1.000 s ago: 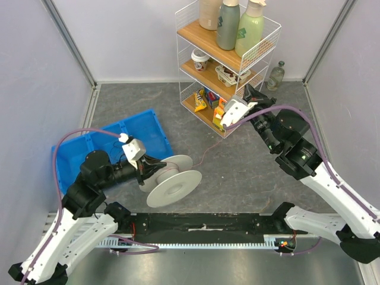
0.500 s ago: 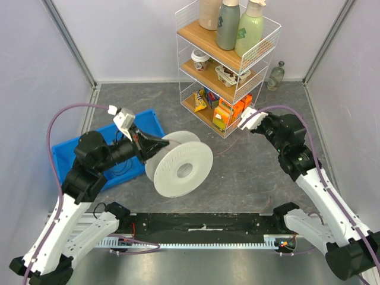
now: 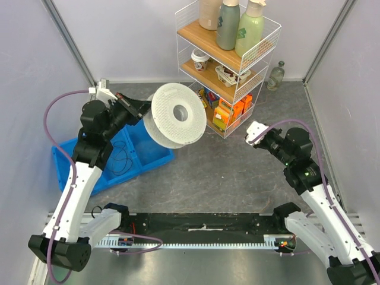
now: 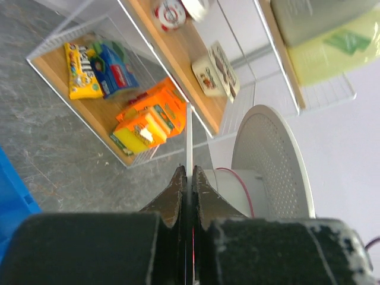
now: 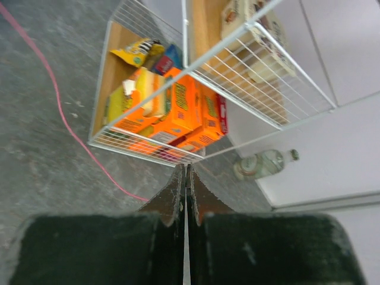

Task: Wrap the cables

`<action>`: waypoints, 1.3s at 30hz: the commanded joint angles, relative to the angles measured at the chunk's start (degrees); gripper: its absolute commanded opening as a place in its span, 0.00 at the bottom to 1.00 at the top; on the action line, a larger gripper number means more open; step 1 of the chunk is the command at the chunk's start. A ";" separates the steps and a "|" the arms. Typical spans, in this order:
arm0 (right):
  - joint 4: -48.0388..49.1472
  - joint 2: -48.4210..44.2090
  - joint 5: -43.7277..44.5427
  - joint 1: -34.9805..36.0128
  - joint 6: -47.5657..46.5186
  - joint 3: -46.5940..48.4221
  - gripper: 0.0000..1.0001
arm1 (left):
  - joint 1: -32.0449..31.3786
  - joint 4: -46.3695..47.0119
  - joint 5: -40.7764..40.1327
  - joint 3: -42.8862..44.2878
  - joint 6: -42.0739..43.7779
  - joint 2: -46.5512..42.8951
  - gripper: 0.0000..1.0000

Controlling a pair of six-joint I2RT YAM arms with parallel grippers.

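Note:
My left gripper (image 3: 142, 108) is shut on the rim of a white perforated spool (image 3: 178, 116) and holds it in the air, in front of the wire shelf. In the left wrist view the fingers (image 4: 189, 172) pinch the thin flange, and a red cable (image 4: 240, 181) lies round the hub of the spool (image 4: 270, 160). My right gripper (image 3: 256, 132) is shut, well above the floor to the right of the shelf. In the right wrist view a thin red cable (image 5: 65, 122) runs across the floor and passes behind my left finger (image 5: 169, 196). The jaws hold this cable.
A wire shelf rack (image 3: 228, 59) with bottles, cups and snack boxes stands at the back. A blue bin (image 3: 133, 133) holding black cables (image 3: 119, 160) sits at the left. A glass bottle (image 3: 275, 75) stands by the back wall and also shows in the right wrist view (image 5: 264, 163).
My left arm has lifted the spool further up and back toward the shelf, turning its face upward. My right gripper has drawn back from the shelf, down and to the right.

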 commanded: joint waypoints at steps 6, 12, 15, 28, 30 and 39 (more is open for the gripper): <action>-5.20 -3.38 -11.26 -0.30 6.07 1.44 0.00 | 0.30 -5.82 -25.40 11.31 -5.59 1.53 0.02; -9.68 -6.29 -14.94 -0.22 6.07 3.20 0.00 | 0.30 -6.00 -32.44 13.34 -0.75 3.64 0.02; -11.18 -6.90 -17.67 -0.30 6.76 3.90 0.00 | 0.30 -5.66 -33.94 13.87 -0.30 4.43 0.01; -13.29 -4.54 -27.78 3.47 13.97 5.75 0.00 | 0.21 -3.99 -34.12 11.50 -1.89 6.80 0.02; -13.55 -3.83 -27.52 5.57 15.11 6.63 0.00 | 0.30 -3.72 -34.82 11.41 -1.62 7.51 0.02; -14.44 -1.38 -23.04 19.37 18.54 10.58 0.00 | -0.05 0.32 -37.99 13.86 6.10 12.60 0.02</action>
